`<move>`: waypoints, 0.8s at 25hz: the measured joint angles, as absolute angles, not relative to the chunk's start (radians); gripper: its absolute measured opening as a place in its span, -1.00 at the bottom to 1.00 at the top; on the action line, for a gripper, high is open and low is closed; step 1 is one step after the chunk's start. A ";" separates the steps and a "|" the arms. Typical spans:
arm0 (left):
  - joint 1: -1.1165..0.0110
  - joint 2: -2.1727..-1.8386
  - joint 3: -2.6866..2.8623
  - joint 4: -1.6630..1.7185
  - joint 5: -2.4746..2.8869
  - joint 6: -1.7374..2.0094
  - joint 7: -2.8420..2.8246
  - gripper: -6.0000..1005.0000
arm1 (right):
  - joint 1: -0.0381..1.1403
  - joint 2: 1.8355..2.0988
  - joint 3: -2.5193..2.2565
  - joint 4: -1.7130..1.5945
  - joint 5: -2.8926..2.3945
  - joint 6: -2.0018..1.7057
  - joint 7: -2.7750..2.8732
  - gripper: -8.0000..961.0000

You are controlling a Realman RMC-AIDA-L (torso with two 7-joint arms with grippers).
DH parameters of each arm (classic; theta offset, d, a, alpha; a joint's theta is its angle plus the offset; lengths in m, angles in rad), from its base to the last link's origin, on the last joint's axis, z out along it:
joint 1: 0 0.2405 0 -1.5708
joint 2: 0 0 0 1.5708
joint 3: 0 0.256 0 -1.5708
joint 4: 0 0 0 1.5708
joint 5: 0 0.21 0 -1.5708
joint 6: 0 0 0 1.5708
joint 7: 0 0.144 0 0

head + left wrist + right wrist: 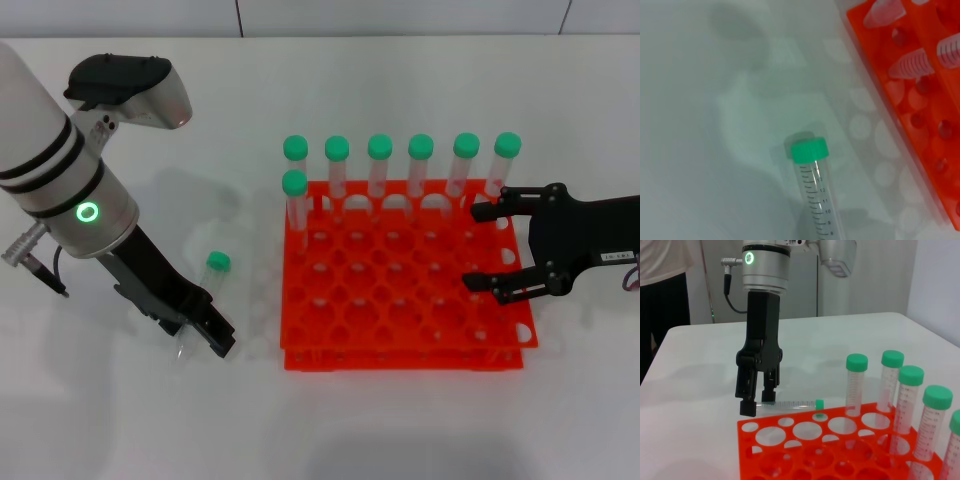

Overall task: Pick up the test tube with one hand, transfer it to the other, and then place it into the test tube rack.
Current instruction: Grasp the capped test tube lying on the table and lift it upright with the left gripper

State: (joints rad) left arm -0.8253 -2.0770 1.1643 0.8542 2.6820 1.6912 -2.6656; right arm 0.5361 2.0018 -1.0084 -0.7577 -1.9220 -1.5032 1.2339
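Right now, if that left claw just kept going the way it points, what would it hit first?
Most likely the test tube lying on the white table: the left gripper points down with its open fingers around the tube's pointed end. Below that, the tabletop.

Clear plastic test tube [816,200], glossy orange plastic rack [400,300], smooth matt white table [120,420].
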 joint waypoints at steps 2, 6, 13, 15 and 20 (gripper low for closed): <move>-0.825 -2.077 1.164 0.854 2.682 1.691 -2.668 0.57 | 0.538 2.002 -1.008 -0.758 -1.922 -1.503 1.230 0.78; -0.825 -2.077 1.164 0.853 2.680 1.691 -2.673 0.48 | 0.540 2.002 -1.004 -0.758 -1.922 -1.502 1.224 0.78; -0.826 -2.077 1.164 0.850 2.677 1.692 -2.675 0.11 | 0.543 2.002 -1.002 -0.758 -1.922 -1.502 1.224 0.78; -0.827 -2.077 1.164 0.847 2.679 1.692 -2.677 -0.01 | 0.543 2.002 -1.002 -0.758 -1.922 -1.502 1.224 0.78; -0.833 -2.077 1.164 0.834 2.685 1.688 -2.677 -0.07 | 0.546 2.002 -1.002 -0.759 -1.922 -1.502 1.224 0.78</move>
